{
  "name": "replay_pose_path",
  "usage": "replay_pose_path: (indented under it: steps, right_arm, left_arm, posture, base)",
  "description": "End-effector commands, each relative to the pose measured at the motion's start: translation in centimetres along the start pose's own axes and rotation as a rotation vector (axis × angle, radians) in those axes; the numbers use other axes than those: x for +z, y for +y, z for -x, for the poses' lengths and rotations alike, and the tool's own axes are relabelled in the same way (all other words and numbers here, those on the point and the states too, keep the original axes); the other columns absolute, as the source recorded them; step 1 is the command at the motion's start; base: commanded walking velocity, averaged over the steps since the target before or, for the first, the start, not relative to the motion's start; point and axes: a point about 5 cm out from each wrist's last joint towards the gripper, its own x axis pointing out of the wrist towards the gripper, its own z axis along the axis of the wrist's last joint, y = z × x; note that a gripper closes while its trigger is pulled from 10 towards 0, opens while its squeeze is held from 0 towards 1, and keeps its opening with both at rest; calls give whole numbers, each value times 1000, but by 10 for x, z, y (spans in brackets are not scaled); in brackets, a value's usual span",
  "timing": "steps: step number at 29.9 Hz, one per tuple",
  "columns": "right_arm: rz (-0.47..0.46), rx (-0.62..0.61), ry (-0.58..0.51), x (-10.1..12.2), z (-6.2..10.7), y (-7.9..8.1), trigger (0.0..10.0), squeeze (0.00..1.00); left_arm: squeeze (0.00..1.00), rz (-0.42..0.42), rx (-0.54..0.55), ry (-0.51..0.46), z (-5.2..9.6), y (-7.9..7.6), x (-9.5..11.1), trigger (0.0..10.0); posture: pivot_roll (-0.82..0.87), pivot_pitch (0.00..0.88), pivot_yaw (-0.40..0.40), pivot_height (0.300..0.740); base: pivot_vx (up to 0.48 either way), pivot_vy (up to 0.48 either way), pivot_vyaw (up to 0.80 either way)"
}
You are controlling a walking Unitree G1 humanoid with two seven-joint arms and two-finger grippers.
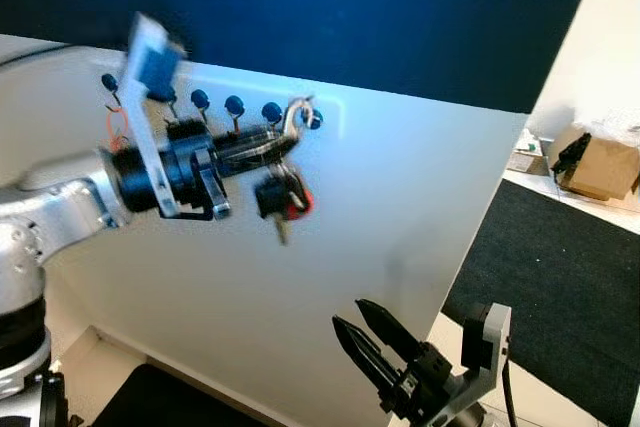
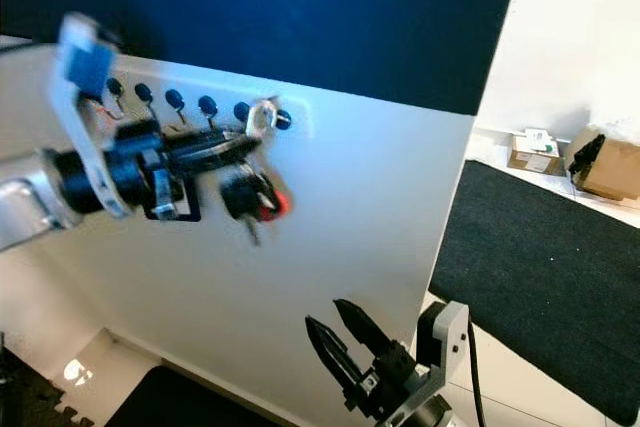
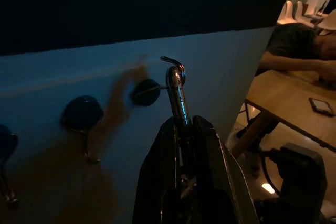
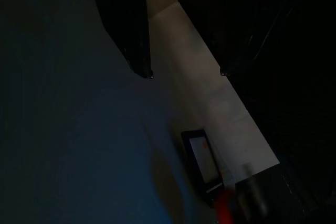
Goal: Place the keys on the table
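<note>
My left gripper [image 1: 288, 143] is raised in front of a white wall panel [image 1: 400, 217] and is shut on a silver carabiner [image 3: 177, 90]. A bunch of dark keys [image 1: 282, 199] with a red tag hangs from the carabiner, just below the fingers. The carabiner's tip is close to the last knob of a row of dark blue hooks [image 1: 234, 105]; in the left wrist view that hook [image 3: 146, 92] sits just behind it. My right gripper [image 1: 348, 313] hangs low by the panel, open, holding nothing.
A wooden table [image 3: 294, 114] with a phone [image 3: 321, 106] on it stands off to the side, and a person [image 3: 299, 45] leans on it. A black carpet [image 1: 560, 287] and a cardboard box [image 1: 600, 162] lie to the right. A black mat [image 1: 160, 397] lies below.
</note>
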Motion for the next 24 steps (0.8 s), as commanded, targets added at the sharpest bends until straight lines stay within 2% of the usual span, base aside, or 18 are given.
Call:
replay_pose_path:
  steps: [1,8,11,12,17,24]
  right_arm:
    - [-11,0,17,-3,1,0,10000,0]
    - [-12,0,19,-3,2,1,10000,0]
    - [-13,-1,17,-3,2,1,10000,0]
    - [-13,-1,17,-3,2,1,10000,0]
    - [-12,-2,19,-3,2,1,10000,0]
    - [-14,-1,18,-3,2,2,10000,0]
  left_arm:
    - [0,-8,-101,-55,0,-13,7,10000]
    - [0,21,-91,-75,-2,-13,9,10000]
    - [0,2,-72,22,-1,-14,0,10000]
    - [0,2,-72,22,-1,-14,0,10000]
    - [0,85,-93,131,-4,-22,-36,10000]
    - [0,129,-52,174,-2,-20,-48,10000]
  posture:
    - [93,151,81,740]
    - [92,151,79,740]
    - [90,152,82,740]
    - [90,152,82,740]
    - [91,156,84,740]
    - [92,157,83,740]
  base:
    - [0,0,0]
    - [0,0,0]
    - [0,0,0]
    - [0,0,0]
    - [0,0,0]
    - [0,0,0]
